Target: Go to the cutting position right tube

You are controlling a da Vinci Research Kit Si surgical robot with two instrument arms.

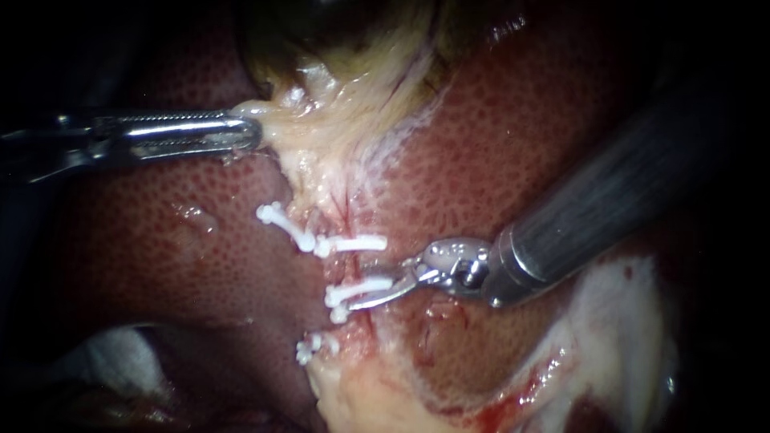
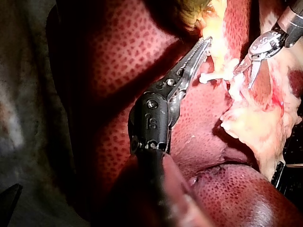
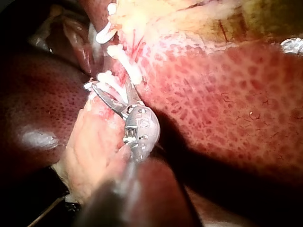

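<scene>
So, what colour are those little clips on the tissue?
White; the clips show best in the endoscope view.

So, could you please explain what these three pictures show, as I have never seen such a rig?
It is a surgical robot working at a bench on a pig's liver and gallbladder. One picture comes from the endoscope, close to the tissue; the other two come from cameras on each instrument's arm. The left instrument is a thin shaft whose jaws are shut on the pale tissue beside the gallbladder. The right instrument has its jaws open among the white clips and holds nothing.
</scene>
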